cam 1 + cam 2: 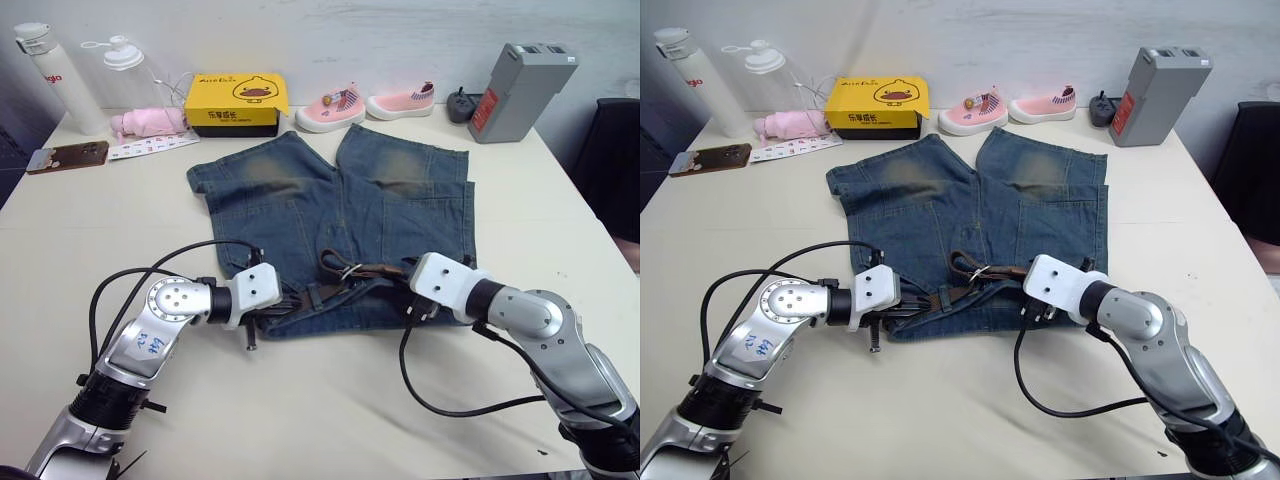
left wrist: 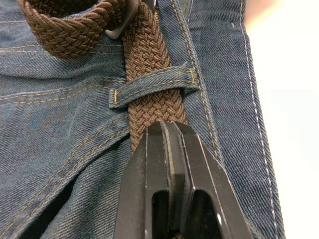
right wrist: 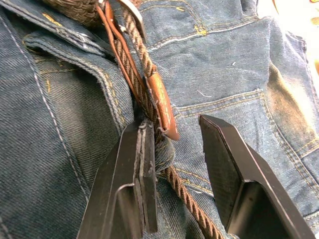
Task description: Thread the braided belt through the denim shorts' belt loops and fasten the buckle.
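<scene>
The denim shorts (image 1: 330, 200) lie flat on the table with the waistband toward me. The braided belt (image 1: 350, 272) runs along that waistband and loops up near its middle. In the left wrist view the brown weave passes under one belt loop (image 2: 154, 84), and my left gripper (image 2: 167, 128) is shut on the strap just past it. My right gripper (image 3: 174, 124) is open, its fingers (image 3: 142, 149) straddling the belt's tan leather tab (image 3: 162, 104) and the denim edge. A metal buckle (image 3: 132, 10) piece shows beyond the tab.
Along the table's far side stand two bottles (image 1: 50, 75), a phone (image 1: 68, 157), a pink cloth (image 1: 150, 122), a yellow box (image 1: 237, 103), two pink shoes (image 1: 330, 110) and a grey device (image 1: 520, 90). Black cables (image 1: 130, 280) arc from both wrists.
</scene>
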Tool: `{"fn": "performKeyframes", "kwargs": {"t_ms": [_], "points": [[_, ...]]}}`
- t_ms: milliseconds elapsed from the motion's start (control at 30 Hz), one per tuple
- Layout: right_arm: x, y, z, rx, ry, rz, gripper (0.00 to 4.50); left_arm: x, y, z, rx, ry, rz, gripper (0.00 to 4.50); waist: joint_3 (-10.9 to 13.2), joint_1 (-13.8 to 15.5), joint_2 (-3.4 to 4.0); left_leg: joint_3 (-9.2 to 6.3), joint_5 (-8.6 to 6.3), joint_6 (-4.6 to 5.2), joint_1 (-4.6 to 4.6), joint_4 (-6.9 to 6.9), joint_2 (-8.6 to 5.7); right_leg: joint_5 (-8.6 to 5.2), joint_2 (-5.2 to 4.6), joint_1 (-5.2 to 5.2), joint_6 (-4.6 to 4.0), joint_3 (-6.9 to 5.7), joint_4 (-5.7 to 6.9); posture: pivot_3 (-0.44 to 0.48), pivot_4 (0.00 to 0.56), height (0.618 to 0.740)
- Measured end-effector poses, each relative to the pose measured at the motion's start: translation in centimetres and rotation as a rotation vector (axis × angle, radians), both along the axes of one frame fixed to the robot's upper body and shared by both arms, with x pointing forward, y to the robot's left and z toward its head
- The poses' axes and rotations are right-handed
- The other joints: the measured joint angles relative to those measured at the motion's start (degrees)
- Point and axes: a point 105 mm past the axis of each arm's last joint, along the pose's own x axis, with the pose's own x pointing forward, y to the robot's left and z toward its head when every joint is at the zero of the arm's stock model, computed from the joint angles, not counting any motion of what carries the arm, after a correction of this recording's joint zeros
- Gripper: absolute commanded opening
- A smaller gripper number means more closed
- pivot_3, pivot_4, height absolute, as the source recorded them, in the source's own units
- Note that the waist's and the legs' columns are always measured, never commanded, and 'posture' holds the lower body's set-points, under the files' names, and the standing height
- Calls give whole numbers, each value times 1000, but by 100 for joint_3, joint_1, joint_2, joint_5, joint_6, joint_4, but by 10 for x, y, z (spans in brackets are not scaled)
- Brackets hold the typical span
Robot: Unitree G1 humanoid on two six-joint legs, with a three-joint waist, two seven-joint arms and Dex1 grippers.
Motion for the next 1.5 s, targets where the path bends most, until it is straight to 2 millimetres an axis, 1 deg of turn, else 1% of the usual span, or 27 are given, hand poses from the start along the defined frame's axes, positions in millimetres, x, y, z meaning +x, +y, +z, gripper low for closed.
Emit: {"fn": "performKeyframes", "kwargs": {"t_ms": [200, 267, 300, 333, 367, 400, 733, 933, 1000, 1033, 1133, 1200, 1267, 1333, 1367, 1400, 1433, 1500], "points": [[0, -1, 0, -6, 1, -2, 1618, 0, 0, 0, 3, -6, -1, 0, 0, 0, 0, 1, 0, 0, 0, 0, -1, 0, 1, 0, 0, 0, -3, 0, 150, 658], [0, -1, 0, -6, 1, -1, 1091, 0, 0, 0, 3, -7, -1, 0, 0, 0, 0, 1, 0, 0, 0, 0, 0, 0, 1, 0, 0, 0, -3, 0, 150, 658], [0, -1, 0, -7, 2, 0, 905, 0, 0, 0, 3, -7, -1, 0, 0, 0, 0, 1, 0, 0, 0, 0, 0, 0, 1, 0, 0, 0, -3, 0, 150, 658], [0, 0, -1, -8, 4, 4, 541, 0, 0, 0, 4, -7, -1, 0, 0, -1, 0, 1, 0, 0, 0, 0, 0, 0, 1, 0, 0, 0, -4, 0, 150, 658], [-1, 1, -1, -9, 6, 9, 71, 0, 0, 0, 4, -7, -1, 0, 0, -1, 0, 1, 0, 0, 0, 0, 0, 0, 1, 0, 0, 0, -4, 0, 150, 658], [-1, 1, -1, -10, 4, 10, 14, 0, 0, 0, 4, -8, -1, 0, 0, -1, 0, 1, 0, 0, 0, 0, 0, 0, 1, 0, 0, 0, -4, 0, 150, 658], [-1, 1, 0, -18, 7, 17, 14, 1, 0, 0, 6, -9, 0, 0, 0, -3, 0, 1, 0, 0, 1, 0, 0, 0, 2, 0, 0, 1, -5, 0, 150, 658], [5, -11, 12, -41, -28, -8, 14, 1, 0, 0, 6, -10, 0, 0, 0, -1, 0, 2, 0, 0, 1, 0, 0, 0, 1, 0, 0, 1, -5, 0, 150, 658], [9, -19, 21, -45, -52, -31, 14, 1, 0, 0, 6, -10, -1, 0, 0, -1, 0, 2, 0, 0, 1, -1, 0, 0, 2, 0, 0, 1, -6, 0, 150, 658], [11, -26, 31, -45, -76, -45, 14, 1, 0, 0, 6, -11, -1, 0, 0, 1, 0, 2, 0, 0, 1, -2, 0, 0, 3, 0, 0, 1, -7, 0, 150, 658], [13, -35, 31, -65, -83, -63, 14, 1, -1, 0, 7, -14, -7, 0, 0, 3, 0, 3, 0, 0, 1, -2, 0, 0, 2, 1, 0, 1, -8, 0, 150, 658], [12, -41, 26, -80, -71, -72, 14, 1, -1, 0, 7, -15, -9, 0, 0, 4, 0, 4, 0, 0, 1, -2, -1, 0, 2, 1, 0, 1, -9, 0, 150, 658], [11, -75, 1, -131, -9, -159, 14, 1, -1, 0, 10, -19, -11, 0, 0, 14, -1, 23, 0, 0, 0, -3, -1, 0, 1, 2, 0, 1, -10, 0, 150, 658], [5, -92, -12, -174, 15, -189, 14, 1, -1, 0, 19, -26, -13, 0, -2, 13, 4, 40, 0, 0, 4, -5, 0, 0, 0, 2, 0, 2, -9, 0, 150, 658], [3, -97, -15, -181, 19, -199, 14, 1, -1, 0, 21, -27, -15, 0, -2, 14, 4, 42, 0, 0, 4, -5, 1, 0, 1, 2, 0, 2, -9, 0, 150, 658], [-2, -107, -18, -198, 31, -223, 14, 1, -2, 0, 21, -30, -17, 0, -2, 20, 4, 43, 0, 0, 3, -5, 6, 0, -2, 2, 0, 3, -10, 0, 150, 658], [-6, -112, -21, -215, 34, -231, 14, 1, -2, 0, 21, -31, -19, 0, -2, 21, 4, 43, 0, 0, 3, -4, 6, 0, -4, 3, 0, 3, -10, 0, 150, 658], [-6, -132, -23, -263, 37, -307, 14, 1, 0, 0, 28, -33, -16, 0, -2, 17, 4, 42, 0, 1, 5, -2, 6, 1, -5, 4, 1, 5, -9, 0, 150, 658]]}}
